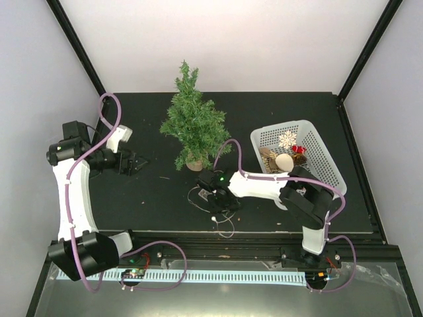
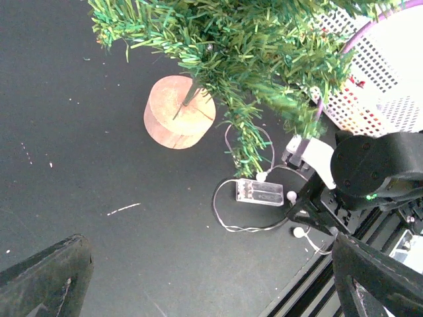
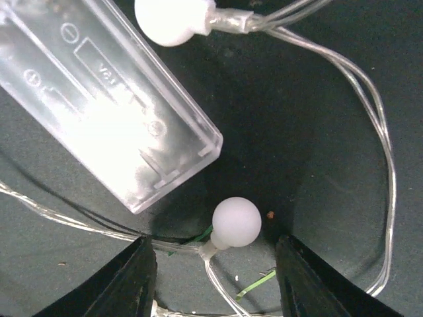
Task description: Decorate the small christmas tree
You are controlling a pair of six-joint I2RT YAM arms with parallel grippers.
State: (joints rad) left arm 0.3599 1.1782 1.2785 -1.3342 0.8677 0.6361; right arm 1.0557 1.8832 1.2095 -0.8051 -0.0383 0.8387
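While I looked from above, my right claw (image 1: 220,198) hung low, the small christmas tree (image 1: 193,125) near, just beyond it. At my wrist, its jaws stood apart astride one bulb (image 3: 236,221). I judged it best to pinch the wire beside it, not the battery box (image 3: 106,99) ahead.

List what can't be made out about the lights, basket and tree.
- Top view: string of white round bulbs on clear wire, hidden under the right gripper.
- Top view: ornaments in the white plastic mesh basket, too small; right arm covers some.
- Left wrist view: small dark-green christmas tree, top cut off by upper edge.
- Right wrist view: wire runs off bottom edge.
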